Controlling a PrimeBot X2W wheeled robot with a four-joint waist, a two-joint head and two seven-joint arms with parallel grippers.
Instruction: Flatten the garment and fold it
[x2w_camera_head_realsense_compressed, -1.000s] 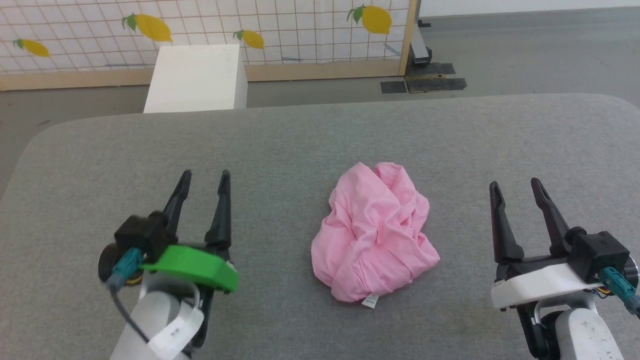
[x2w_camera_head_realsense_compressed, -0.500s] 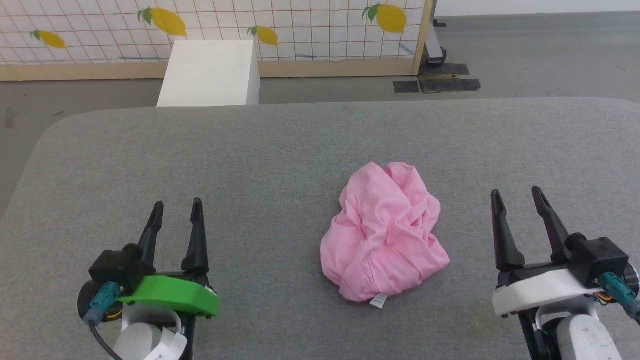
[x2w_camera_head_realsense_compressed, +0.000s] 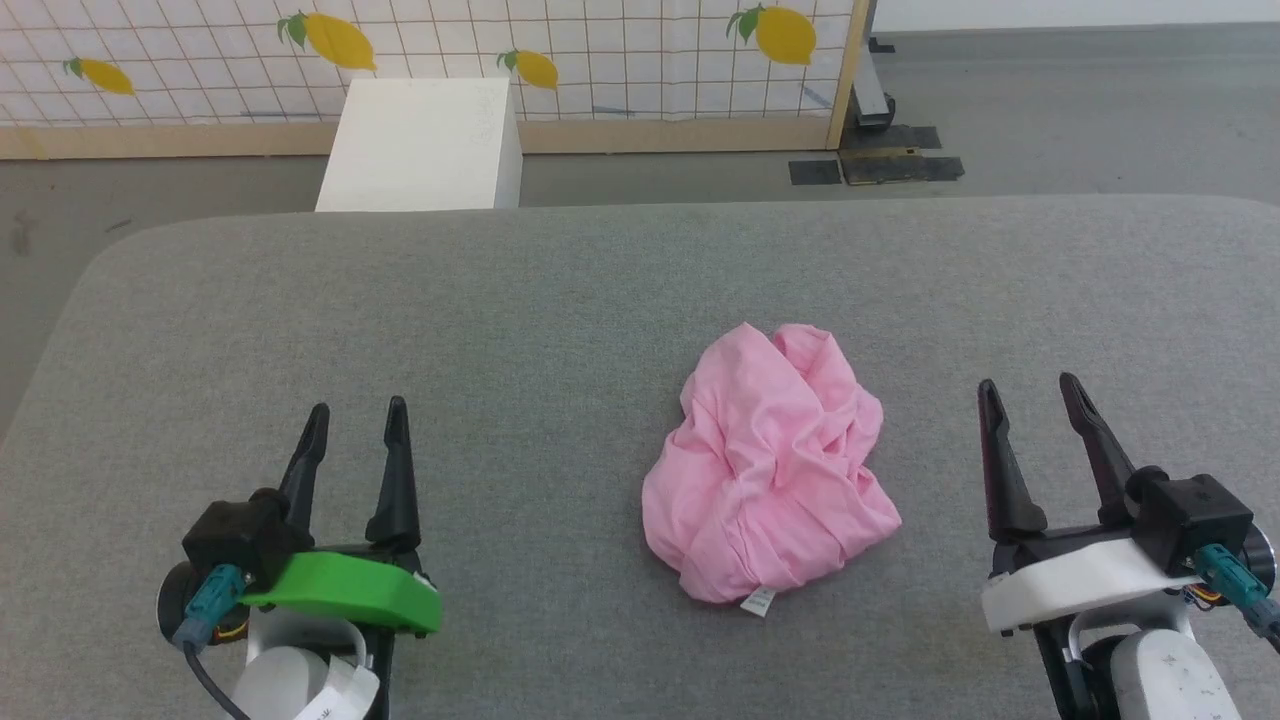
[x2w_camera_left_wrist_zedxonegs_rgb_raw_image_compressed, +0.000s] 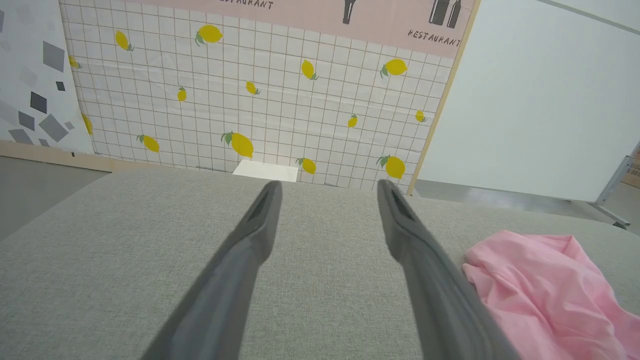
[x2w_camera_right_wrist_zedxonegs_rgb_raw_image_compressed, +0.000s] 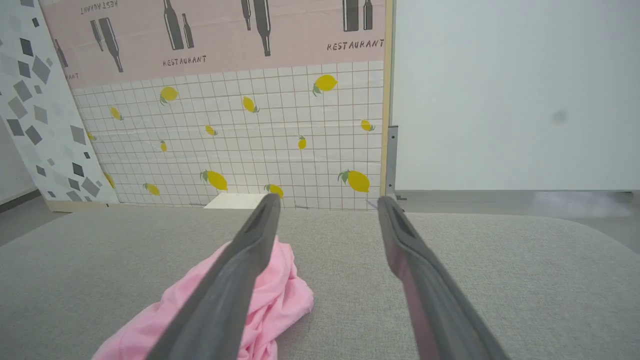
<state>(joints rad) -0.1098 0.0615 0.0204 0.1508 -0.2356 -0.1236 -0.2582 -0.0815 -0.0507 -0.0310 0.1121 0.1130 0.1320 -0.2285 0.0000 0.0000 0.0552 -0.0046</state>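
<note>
In my head view, the garment (x2w_camera_head_realsense_compressed: 772, 465) lies in a crumpled pink heap a little right of the middle of the frame, on the grey table (x2w_camera_head_realsense_compressed: 560, 300). A small white label (x2w_camera_head_realsense_compressed: 757, 601) pokes out at the heap's bottom edge. My left gripper (x2w_camera_head_realsense_compressed: 358, 407) is at the lower left, with a green cover (x2w_camera_head_realsense_compressed: 350, 590) on it. Its two dark fingers point up the frame with a gap between them, and nothing is in the gap. My right gripper (x2w_camera_head_realsense_compressed: 1028, 382) is at the lower right. Its fingers are spread apart too, and it holds nothing. The heap sits between my two grippers, well apart from both. At the upper left, past the far edge of the table, a white box (x2w_camera_head_realsense_compressed: 420, 145) stands in front of a wall (x2w_camera_head_realsense_compressed: 620, 50) with yellow lemons on it.

In my left wrist view, my left gripper (x2w_camera_left_wrist_zedxonegs_rgb_raw_image_compressed: 329, 183) rises from the bottom edge, fingers apart, with bare table (x2w_camera_left_wrist_zedxonegs_rgb_raw_image_compressed: 125, 250) between them. The garment (x2w_camera_left_wrist_zedxonegs_rgb_raw_image_compressed: 545, 285) is in the lower right corner.

In my right wrist view, my right gripper (x2w_camera_right_wrist_zedxonegs_rgb_raw_image_compressed: 328, 198) is just as wide, with table (x2w_camera_right_wrist_zedxonegs_rgb_raw_image_compressed: 500, 260) in the gap. The garment (x2w_camera_right_wrist_zedxonegs_rgb_raw_image_compressed: 280, 295) is at the lower left, partly hidden behind the finger on that side.
</note>
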